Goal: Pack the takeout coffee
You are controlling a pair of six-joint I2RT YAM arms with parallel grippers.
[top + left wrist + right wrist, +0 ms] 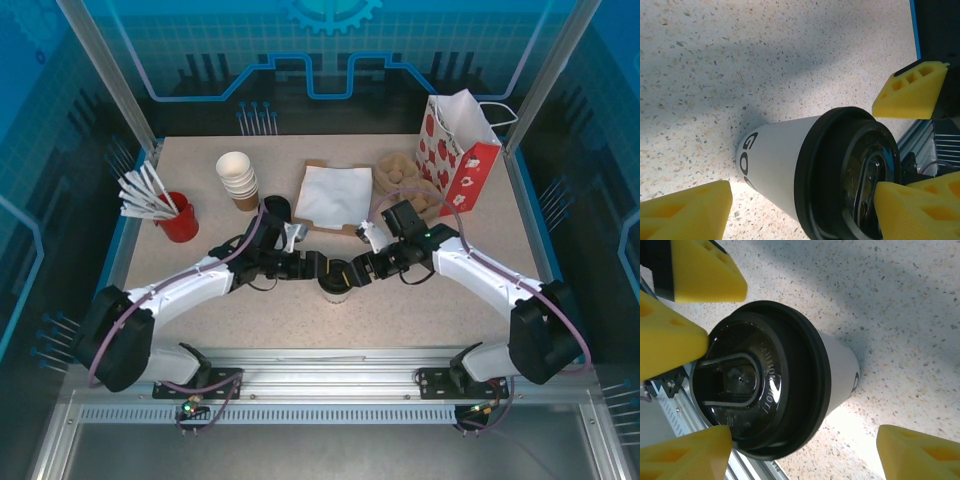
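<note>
Both tools flank the takeout coffee (337,278), upright just toward 6 o'clock from the counter's (480,262) middle.
The left tool (805,192) and right tool (805,435) each gape wide astride the cup, gripping nothing. Best if one closes on the paper wall below the lid while the other clears off. The strawberry bag (456,150) stands at 2 o'clock, with a cardboard carrier (408,180) in between and a cup stack (238,180) at 11.

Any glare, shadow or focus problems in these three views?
Top external: evenly lit and sharp, the takeout coffee clearly readable. Left wrist: the cup's shadow spreads upward across the table; the near yellow fingers look slightly soft. Right wrist: a bright patch on the table beside the cup, faint sheen on the black lid.
</note>
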